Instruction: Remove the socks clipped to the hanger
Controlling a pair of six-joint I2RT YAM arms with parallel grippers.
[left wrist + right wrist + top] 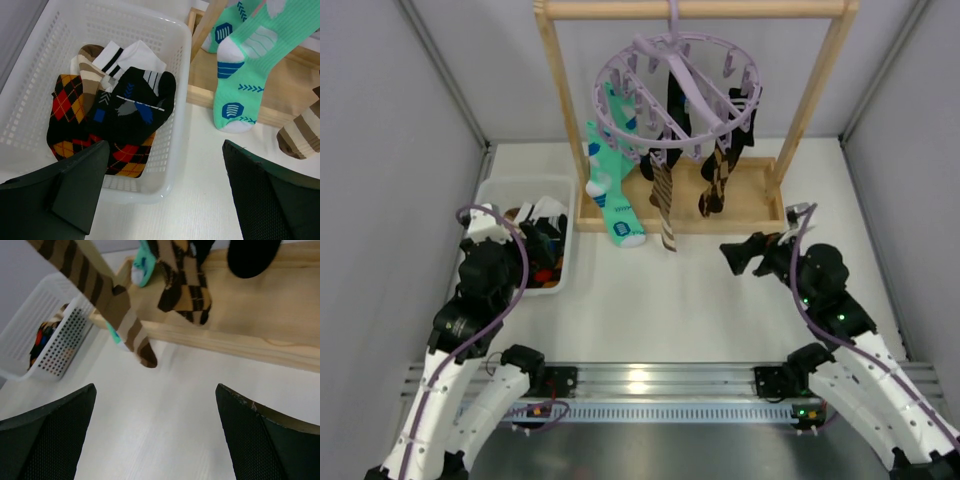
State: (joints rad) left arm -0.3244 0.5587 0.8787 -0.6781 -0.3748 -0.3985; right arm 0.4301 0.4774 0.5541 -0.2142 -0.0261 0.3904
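The left claw is wide open and holds nothing. Just below it sits the white basket, with a black sock and a red diamond sock inside. Ahead and to its right, the socks hang from the lilac hanger, the mint-green sock nearest. They look soft, light and floppy, so I would pinch one high up by its clip and tug. The right claw is open and empty too, the brown diamond sock just ahead.

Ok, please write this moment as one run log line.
left tool: open, at basket | right tool: open, empty | socks: clipped on hanger
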